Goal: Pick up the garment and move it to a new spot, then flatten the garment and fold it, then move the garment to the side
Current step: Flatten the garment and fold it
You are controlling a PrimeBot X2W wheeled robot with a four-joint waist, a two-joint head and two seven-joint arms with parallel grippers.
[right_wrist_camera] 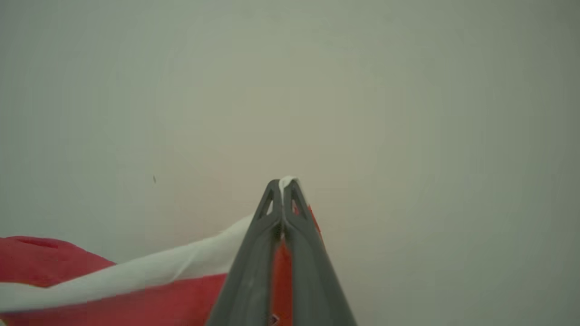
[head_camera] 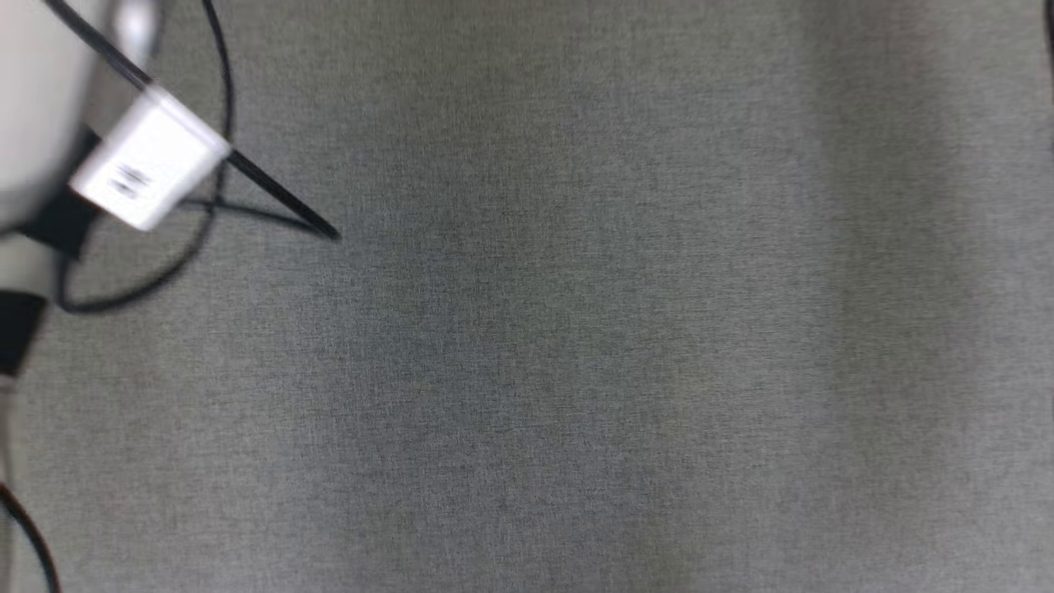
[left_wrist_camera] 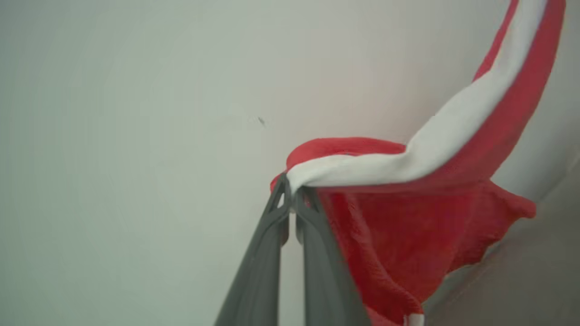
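The garment (left_wrist_camera: 408,226) is red cloth with a white band along its edge. In the left wrist view my left gripper (left_wrist_camera: 292,192) is shut on that white band, and the red cloth sags to the right below it, lifted in front of a pale surface. In the right wrist view my right gripper (right_wrist_camera: 283,183) is shut on the garment (right_wrist_camera: 136,290) too, with a sliver of white pinched at the fingertips and the band trailing off to the lower left.
The head view looks down on plain grey fabric-like ground (head_camera: 576,329). At its upper left sit a white box-shaped part (head_camera: 148,169), black cables (head_camera: 272,193) and a pale rounded part of the robot (head_camera: 33,107).
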